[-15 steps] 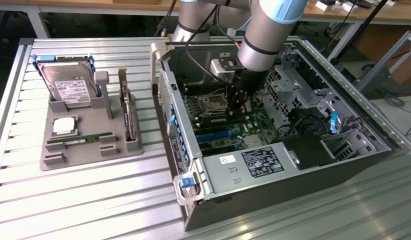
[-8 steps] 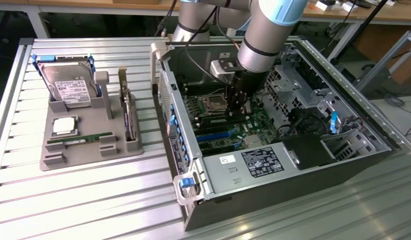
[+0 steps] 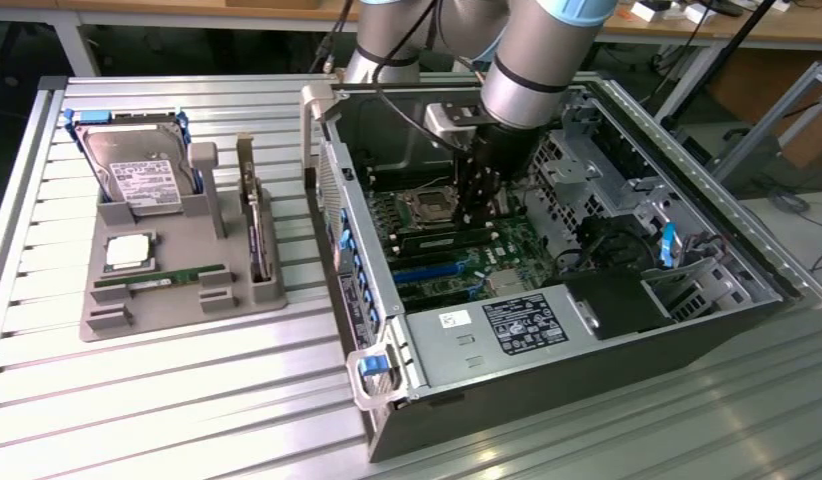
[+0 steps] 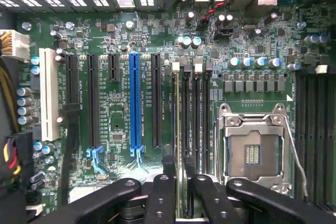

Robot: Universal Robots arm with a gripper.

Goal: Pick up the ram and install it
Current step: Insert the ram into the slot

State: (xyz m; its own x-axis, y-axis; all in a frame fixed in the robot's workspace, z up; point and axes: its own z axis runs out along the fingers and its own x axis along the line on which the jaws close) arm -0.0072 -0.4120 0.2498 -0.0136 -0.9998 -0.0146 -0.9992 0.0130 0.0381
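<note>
Where the gripper (image 4: 184,182) reaches down into the open case (image 3: 731,300), its jaws stand a little apart, one on each side of the ram (image 4: 179,129), not clamped on it. The ram is a thin green stick seen edge-on, standing upright in a memory slot just beside the empty socket (image 4: 252,153) on the board (image 4: 121,35). In the exterior view the gripper (image 3: 485,205) hangs over the same spot, near the case's middle. One blue slot (image 4: 135,98) and one white slot (image 4: 50,93) lie further off on the board. On the exterior view's left, well apart from the case, one tray (image 3: 184,310) holds one spare stick (image 3: 158,278) standing on its edge, one processor (image 3: 128,252) and one drive (image 3: 142,170).
</note>
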